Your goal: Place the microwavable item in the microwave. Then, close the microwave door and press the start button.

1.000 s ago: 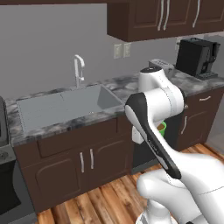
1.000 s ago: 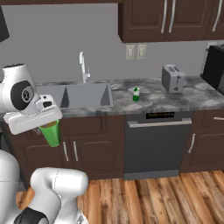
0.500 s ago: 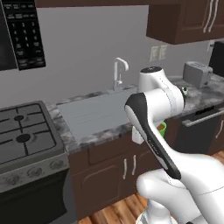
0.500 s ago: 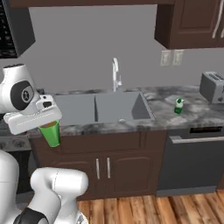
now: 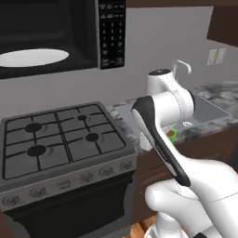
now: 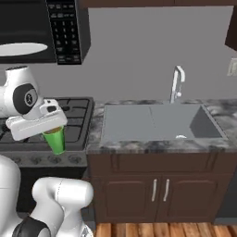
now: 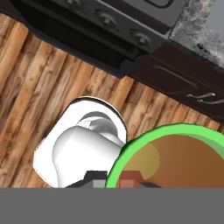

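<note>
hand view: green cup [image 7: 175,153] holds brown liquid [image 7: 183,162]; base views: microwave [image 5: 56,35] open

We see the microwave [image 5: 60,35] cavity open, with clear space above its turntable plate [image 5: 32,57]. The keypad [image 6: 65,30] bounds it on the right. Below the microwave, the stove [image 5: 60,139] appears unobstructed.

The cup [image 6: 56,139] is bright green, and the liquid [image 7: 183,159] in it is brown. The microwave [image 5: 60,35] is black with a white turntable plate [image 5: 32,57] and pale keypad buttons [image 5: 112,32]. The counter [image 6: 152,146] is mottled grey stone above dark brown cabinets [image 6: 159,192]. The floor [image 7: 39,83] is reddish-brown planks.
</note>
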{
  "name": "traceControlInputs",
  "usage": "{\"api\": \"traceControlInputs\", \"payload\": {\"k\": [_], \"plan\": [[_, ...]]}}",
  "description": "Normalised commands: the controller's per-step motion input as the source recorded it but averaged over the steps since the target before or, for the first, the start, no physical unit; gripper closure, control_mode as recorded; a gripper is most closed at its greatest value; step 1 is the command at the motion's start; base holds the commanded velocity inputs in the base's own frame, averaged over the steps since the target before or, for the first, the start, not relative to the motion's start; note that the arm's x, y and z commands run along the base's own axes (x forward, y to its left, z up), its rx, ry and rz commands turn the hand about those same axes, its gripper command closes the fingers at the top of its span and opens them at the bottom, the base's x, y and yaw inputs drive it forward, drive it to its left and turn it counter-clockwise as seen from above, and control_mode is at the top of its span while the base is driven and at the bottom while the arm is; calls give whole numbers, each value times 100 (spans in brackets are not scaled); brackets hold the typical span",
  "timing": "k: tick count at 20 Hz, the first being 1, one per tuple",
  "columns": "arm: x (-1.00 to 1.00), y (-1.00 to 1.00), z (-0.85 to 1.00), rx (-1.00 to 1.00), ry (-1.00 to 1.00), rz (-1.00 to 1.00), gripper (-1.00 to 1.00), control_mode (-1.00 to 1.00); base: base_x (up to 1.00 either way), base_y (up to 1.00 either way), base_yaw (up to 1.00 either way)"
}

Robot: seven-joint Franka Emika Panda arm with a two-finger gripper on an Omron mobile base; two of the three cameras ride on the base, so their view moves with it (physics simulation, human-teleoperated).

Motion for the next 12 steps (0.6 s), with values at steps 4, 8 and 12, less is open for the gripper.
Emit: {"api": "traceControlInputs", "payload": {"k": [4,8,12], "plan": [[0,0,0,0,0,0,100,100,-31,49,34],[0,0,0,0,0,0,100,100,30,51,21],[0,0,0,0,0,0,100,100,57,49,1]]}}
